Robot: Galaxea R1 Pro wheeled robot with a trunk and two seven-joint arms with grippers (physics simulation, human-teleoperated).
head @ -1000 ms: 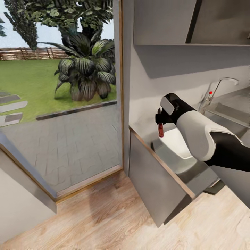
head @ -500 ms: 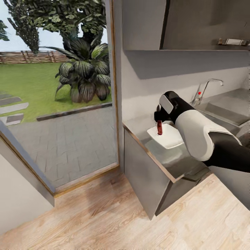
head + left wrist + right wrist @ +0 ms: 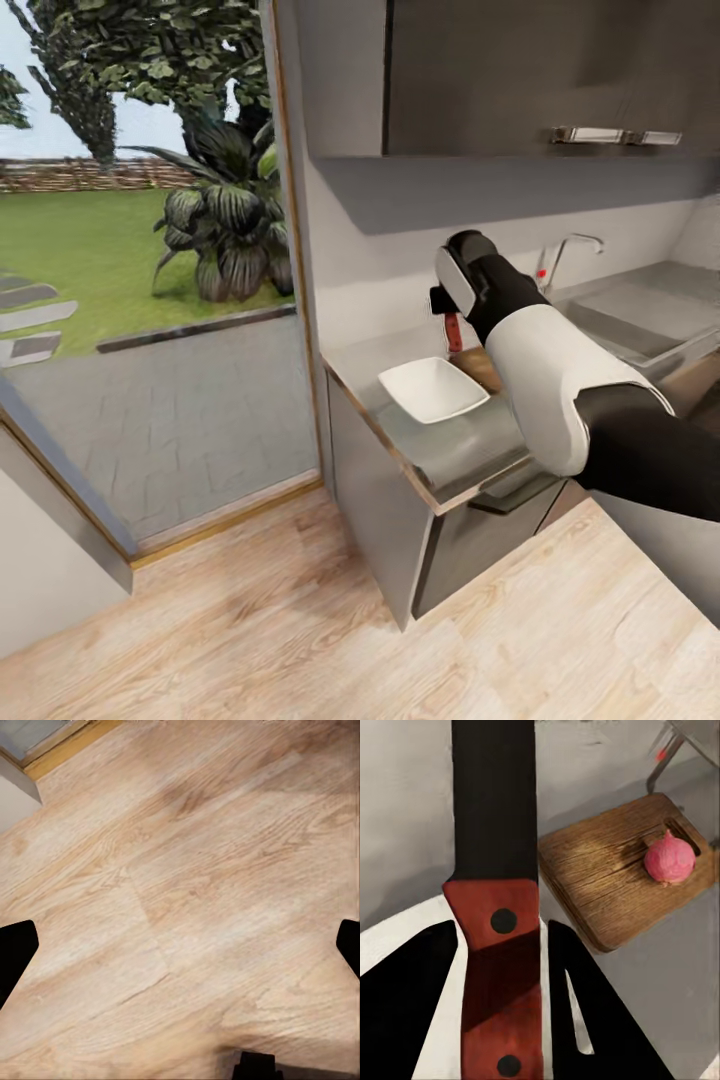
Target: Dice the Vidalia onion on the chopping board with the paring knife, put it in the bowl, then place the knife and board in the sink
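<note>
**Q:** How is the paring knife (image 3: 496, 922) held, and which way does its long axis run?

**A:** The right gripper (image 3: 501, 945) has its two dark fingers (image 3: 585, 1012) closed on the reddish-brown handle, one on each side. In the right wrist view the knife's long axis runs parallel to the fingers, the dark blade extending away from the camera and past the frame edge, so the tip is cut off. In the head view the handle (image 3: 454, 332) hangs roughly vertical below the gripper, above the countertop (image 3: 430, 450); the blade cannot be made out there.

**Q:** Where do the other task items lie?

**A:** The white bowl (image 3: 433, 388) sits on the countertop near its end by the doorway. The chopping board (image 3: 615, 885) lies flat just beyond the bowl, its slot handle hole at the end nearer the chrome tap (image 3: 565, 250). A pinkish-red onion (image 3: 669, 859) rests on the board close to that slot, its pointed tip upward. The sink (image 3: 640, 310) lies farther along the counter.

**Q:** What is hidden or unclear?

**A:** In the head view the right arm (image 3: 560, 390) covers most of the board. The left gripper (image 3: 180, 960) shows dark fingertips (image 3: 15, 952) at opposite frame edges, spread wide over the wooden floor (image 3: 195, 870).
</note>
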